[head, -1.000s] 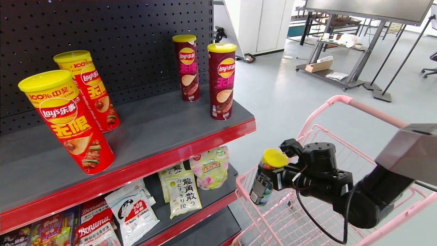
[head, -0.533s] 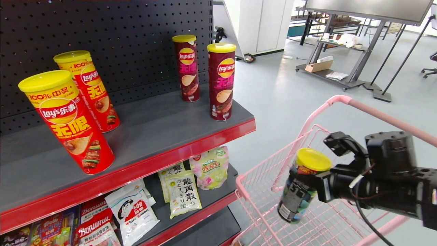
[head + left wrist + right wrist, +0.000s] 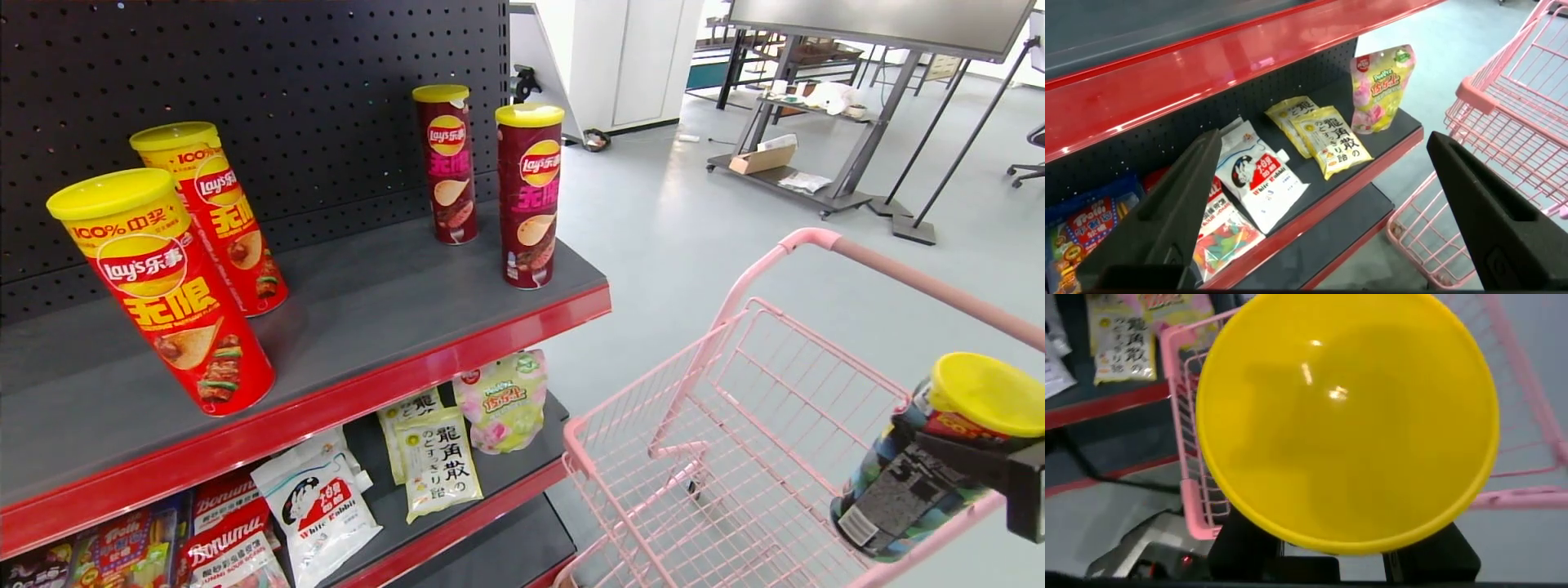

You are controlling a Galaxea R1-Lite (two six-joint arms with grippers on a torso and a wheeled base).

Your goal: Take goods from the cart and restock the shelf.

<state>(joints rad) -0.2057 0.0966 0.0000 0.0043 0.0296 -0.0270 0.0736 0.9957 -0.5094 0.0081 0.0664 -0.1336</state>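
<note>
The grey top board (image 3: pixel 359 302) of the shelf in front of me carries four chip canisters, all standing on end. Two red ones are to my left, one (image 3: pixel 159 286) near the red front edge and one (image 3: pixel 212 216) behind it. Two maroon ones (image 3: pixel 445 163) (image 3: pixel 529 192) are at the right end. On the lower board (image 3: pixel 1372 155) lie a white bag (image 3: pixel 314 506), a pale yellow bag (image 3: pixel 437 465) and a green-pink pouch (image 3: pixel 502 400). The pink cart (image 3: pixel 571 433) stands on the grey floor (image 3: pixel 694 212) beside the shelf's end.
</note>
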